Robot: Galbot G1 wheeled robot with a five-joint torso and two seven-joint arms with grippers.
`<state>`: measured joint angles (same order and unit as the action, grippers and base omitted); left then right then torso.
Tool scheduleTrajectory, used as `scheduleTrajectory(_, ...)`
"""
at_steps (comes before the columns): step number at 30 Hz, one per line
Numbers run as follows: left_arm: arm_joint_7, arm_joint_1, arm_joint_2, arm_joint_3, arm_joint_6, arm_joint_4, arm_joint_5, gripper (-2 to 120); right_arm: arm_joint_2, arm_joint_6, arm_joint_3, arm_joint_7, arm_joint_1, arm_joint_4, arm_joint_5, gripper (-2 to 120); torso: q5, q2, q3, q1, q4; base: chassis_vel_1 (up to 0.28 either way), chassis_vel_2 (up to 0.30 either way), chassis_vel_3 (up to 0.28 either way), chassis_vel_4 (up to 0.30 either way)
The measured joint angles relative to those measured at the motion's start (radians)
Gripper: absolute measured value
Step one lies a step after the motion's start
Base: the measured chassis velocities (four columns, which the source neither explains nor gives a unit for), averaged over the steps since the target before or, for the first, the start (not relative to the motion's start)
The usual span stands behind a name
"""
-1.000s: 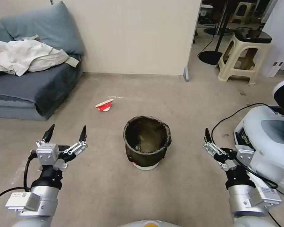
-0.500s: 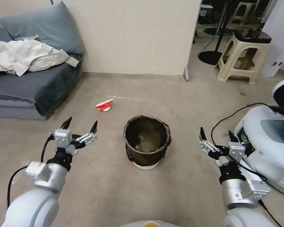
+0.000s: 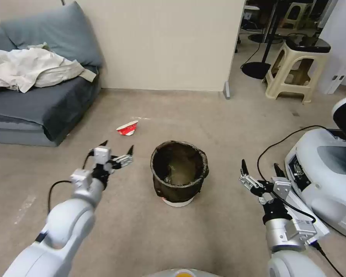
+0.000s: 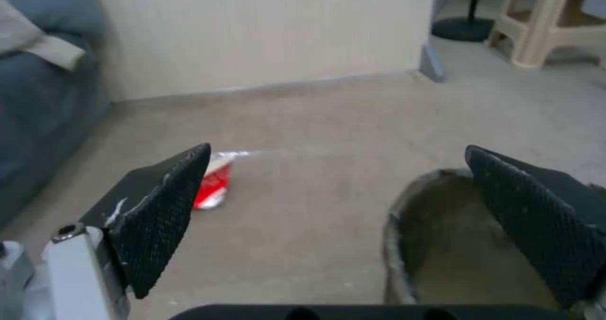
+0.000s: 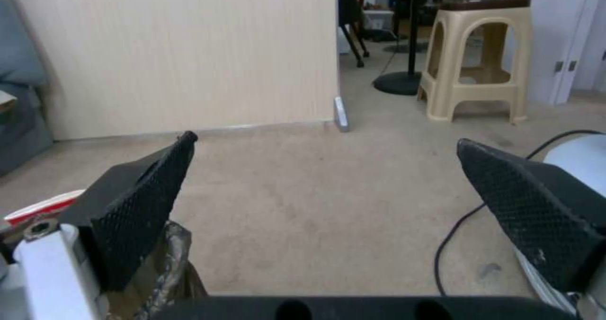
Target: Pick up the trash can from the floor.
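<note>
Reaching forward since a second ago, the left gripper (image 3: 117, 148) now hangs spread wide just beside the trash can (image 3: 179, 172), which stands upright on the floor (image 3: 219, 123) to its right; the right gripper (image 3: 259, 167) waits with fingers apart on the can's right side

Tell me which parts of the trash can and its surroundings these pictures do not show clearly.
- Trash can far side: head view, hidden by its own body.
- Its contents: too dark; left wrist view, partly covered by the left claw finger.
- Red-and-white cup: printing too small.
- Right claw: trash can cut by frame edge in right wrist view.
</note>
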<state>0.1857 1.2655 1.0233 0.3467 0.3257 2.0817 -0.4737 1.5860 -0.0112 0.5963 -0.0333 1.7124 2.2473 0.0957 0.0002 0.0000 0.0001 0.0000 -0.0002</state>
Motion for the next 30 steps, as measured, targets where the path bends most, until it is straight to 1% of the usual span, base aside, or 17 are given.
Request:
scheduleTrajectory(4, 0.040, -0.091, -0.001, -0.098, 0.086, -0.031, -0.013, 100, 0.005, 0.000, -0.003, -0.002, -0.001, -0.003, -0.003, 100, 0.0000, 0.000, 0.000, 0.000, 0.0002, 0.000, 0.000, 0.000, 0.000)
scheduleTrajectory(5, 0.040, -0.091, -0.001, -0.098, 0.086, -0.031, -0.013, 100, 0.005, 0.000, -0.003, -0.002, -0.001, -0.003, -0.003, 100, 0.0000, 0.000, 0.000, 0.000, 0.0002, 0.000, 0.000, 0.000, 0.000)
scheduleTrajectory(7, 0.048, -0.121, -0.001, -0.129, 0.106, -0.047, -0.015, 100, 0.005, -0.001, -0.002, -0.003, -0.003, -0.005, -0.004, 100, -0.0001, 0.000, 0.000, 0.000, 0.0002, 0.000, 0.000, 0.000, 0.000)
scheduleTrajectory(10, 0.050, -0.135, -0.001, -0.143, 0.115, -0.056, -0.016, 100, 0.005, -0.002, -0.001, -0.004, -0.006, -0.008, -0.005, 100, -0.0001, 0.000, 0.000, 0.000, 0.0002, 0.000, 0.000, 0.000, 0.000)
scheduleTrajectory(14, 0.070, -0.153, 0.006, -0.167, 0.177, -0.066, -0.017, 100, 0.005, -0.004, -0.007, -0.004, -0.016, -0.023, -0.006, 100, 0.0000, 0.000, 0.000, 0.000, 0.0003, 0.000, 0.000, 0.000, 0.000)
scheduleTrajectory(15, 0.070, -0.153, 0.006, -0.167, 0.177, -0.066, -0.017, 100, 0.005, -0.004, -0.007, -0.004, -0.016, -0.023, -0.006, 100, 0.0000, 0.000, 0.000, 0.000, 0.0003, 0.000, 0.000, 0.000, 0.000)
scheduleTrajectory(17, 0.093, -0.163, 0.011, -0.186, 0.214, -0.071, -0.018, 100, 0.004, -0.005, -0.011, -0.005, -0.018, -0.030, -0.007, 100, 0.0000, 0.000, 0.000, 0.000, 0.0004, 0.000, 0.000, 0.000, 0.000)
scheduleTrajectory(19, 0.100, -0.169, 0.013, -0.195, 0.225, -0.075, -0.019, 100, 0.004, -0.005, -0.011, -0.005, -0.018, -0.031, -0.007, 100, 0.0000, 0.000, 0.000, 0.000, 0.0004, 0.000, 0.000, 0.000, 0.000)
scheduleTrajectory(22, 0.124, -0.191, 0.022, -0.221, 0.265, -0.091, -0.025, 100, 0.004, -0.005, -0.010, -0.007, -0.018, -0.031, -0.007, 100, -0.0002, 0.000, 0.000, 0.000, 0.0003, 0.000, 0.000, 0.000, 0.000)
scheduleTrajectory(23, 0.138, -0.202, 0.028, -0.231, 0.286, -0.098, -0.038, 100, 0.004, -0.005, -0.009, -0.008, -0.018, -0.031, -0.007, 100, -0.0001, 0.000, 0.000, 0.000, 0.0002, 0.000, 0.000, 0.000, 0.000)
scheduleTrajectory(24, 0.138, -0.202, 0.028, -0.231, 0.286, -0.098, -0.038, 100, 0.004, -0.005, -0.009, -0.008, -0.018, -0.031, -0.007, 100, -0.0001, 0.000, 0.000, 0.000, 0.0002, 0.000, 0.000, 0.000, 0.000)
scheduleTrajectory(27, 0.180, -0.235, 0.052, -0.261, 0.342, -0.127, -0.097, 100, 0.005, -0.005, -0.007, -0.012, -0.019, -0.031, -0.007, 100, -0.0001, 0.000, 0.000, 0.000, 0.0002, 0.000, 0.000, 0.000, 0.000)
scheduleTrajectory(30, 0.185, -0.247, 0.063, -0.275, 0.350, -0.144, -0.111, 100, 0.005, -0.004, -0.006, -0.014, -0.018, -0.031, -0.007, 100, -0.0001, 0.000, 0.000, 0.000, 0.0002, 0.000, 0.000, 0.000, 0.000)
